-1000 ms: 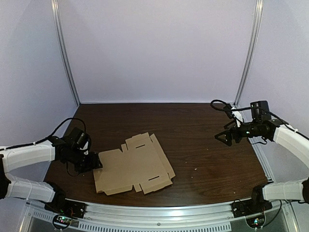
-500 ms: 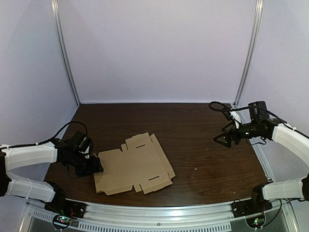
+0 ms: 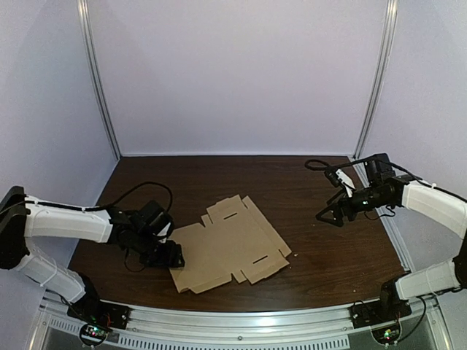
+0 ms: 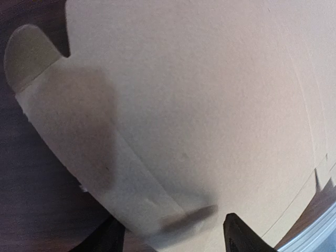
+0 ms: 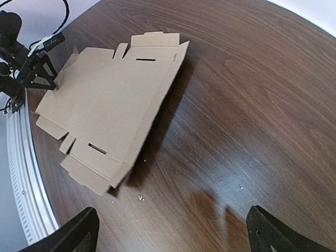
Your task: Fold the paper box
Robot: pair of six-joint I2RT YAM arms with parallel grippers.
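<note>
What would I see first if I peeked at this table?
A flat, unfolded cardboard box lies around the middle of the dark wooden table. The left pincer sits low at the box's left edge, open. The right pincer hangs open off to the right, away from the box.

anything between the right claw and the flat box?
Nothing but bare table between the right claw and the flat box, apart from tiny specks. Clearest in the right wrist view.
</note>
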